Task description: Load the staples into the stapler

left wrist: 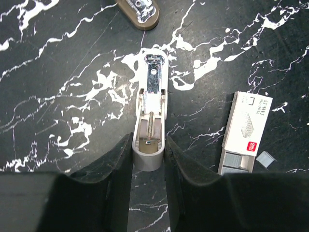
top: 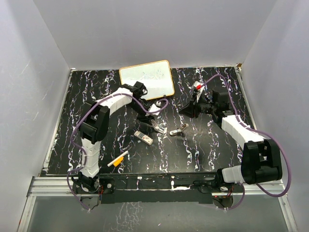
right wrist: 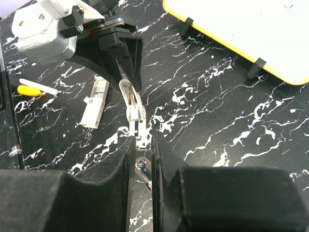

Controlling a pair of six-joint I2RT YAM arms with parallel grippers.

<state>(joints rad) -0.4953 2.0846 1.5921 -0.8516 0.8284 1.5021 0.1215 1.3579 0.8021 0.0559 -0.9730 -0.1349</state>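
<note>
My left gripper (left wrist: 148, 143) fills the bottom of its own wrist camera. Its two black fingers are clamped against the sides of the beige rear end of the stapler (left wrist: 153, 92), which stands open on the black marbled table (left wrist: 58, 96) pointing away from me. Only this view looks down into the stapler's open top, showing a metal channel with a thin rod along it and a shiny plate with a hole at the far end. Past that tip, and apart from it, sits a brown oval piece (left wrist: 140, 10) with metal on top. The staples (left wrist: 247, 128) lie just beside the stapler without touching it, in a white pack with a grey strip poking out of the near end and a small loose grey bit (left wrist: 264, 158) next to it. The pack reads "No.0012" beside a line of Chinese characters, and its red logo is too small to read. My right gripper (right wrist: 143, 140) has its fingers nearly together. Its camera shows a bit of metal with a screw in the slit, and I cannot tell whether it is pinched. That camera faces my left hand and also shows the orange-and-white marker (right wrist: 31, 89) and the yellow-framed whiteboard (right wrist: 251, 29), whose faint blue scribbles are illegible. The overhead view alone shows both arms meeting mid-table.
</note>
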